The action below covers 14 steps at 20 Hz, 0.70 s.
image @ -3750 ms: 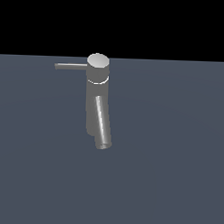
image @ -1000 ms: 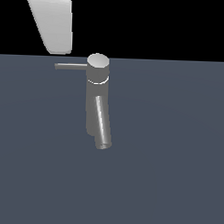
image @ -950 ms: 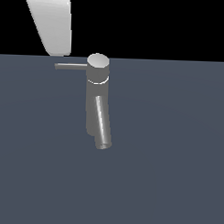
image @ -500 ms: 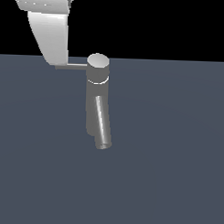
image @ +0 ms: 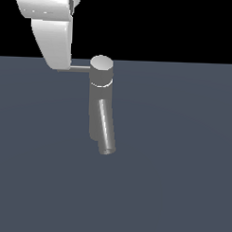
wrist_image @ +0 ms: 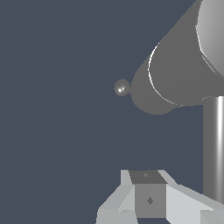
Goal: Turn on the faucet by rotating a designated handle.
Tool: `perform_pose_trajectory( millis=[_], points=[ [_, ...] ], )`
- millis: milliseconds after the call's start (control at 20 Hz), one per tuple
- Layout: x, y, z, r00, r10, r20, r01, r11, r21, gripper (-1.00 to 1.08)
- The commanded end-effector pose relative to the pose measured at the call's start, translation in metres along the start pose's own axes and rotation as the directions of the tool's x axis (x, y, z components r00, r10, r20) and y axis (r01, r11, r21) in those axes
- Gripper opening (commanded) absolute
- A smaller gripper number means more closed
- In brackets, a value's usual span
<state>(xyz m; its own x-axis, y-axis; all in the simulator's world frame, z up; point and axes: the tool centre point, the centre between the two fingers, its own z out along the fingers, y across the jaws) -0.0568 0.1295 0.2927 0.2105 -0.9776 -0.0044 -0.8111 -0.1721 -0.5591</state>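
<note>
1. The robot arm [image: 52, 30], absent from the earliest exterior picture, has come down from the upper left of the frame until its white body overlaps the outer end of the handle.
2. The surface [image: 182, 163] is a plain slate-blue plane filling the lower part of the exterior view, under a black band along the top.
3. The faucet [image: 100, 101] stands upright just left of the frame's centre, its lighter cap at the top and its slanted spout [image: 106, 129] running down toward the viewer.
4. The handle [image: 80, 68] juts from the cap toward the exterior view's left, level; only its inner stretch shows.
5. Progress, as I judge it: the approach looks nearly done, but the handle points the same way as in every earlier picture, so the rotation itself is all left to do.
6. Hidden: the arm covers the handle's tip, so contact cannot be confirmed in the exterior view.
7. The gripper [wrist_image: 149, 197] shows only as a pale block at the wrist view's edge; whether the jaws are wide or narrow I cannot tell.
8. The wrist view crops the faucet hard, and a small shiny ball [wrist_image: 122, 87] beside it is hard to identify.
</note>
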Motion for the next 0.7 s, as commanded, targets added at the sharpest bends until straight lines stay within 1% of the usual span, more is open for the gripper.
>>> perform_pose_trajectory(
  millis=[0,150,650],
  points=[
    [0.0,0.0,0.0,1.0,0.001,-0.001,-0.001,1.0,0.0,-1.0],
    [0.0,0.0,0.0,1.0,0.001,-0.001,-0.001,1.0,0.0,-1.0],
    [-0.002,0.026,0.0,1.0,0.001,-0.001,-0.001,1.0,0.0,-1.0]
  ],
)
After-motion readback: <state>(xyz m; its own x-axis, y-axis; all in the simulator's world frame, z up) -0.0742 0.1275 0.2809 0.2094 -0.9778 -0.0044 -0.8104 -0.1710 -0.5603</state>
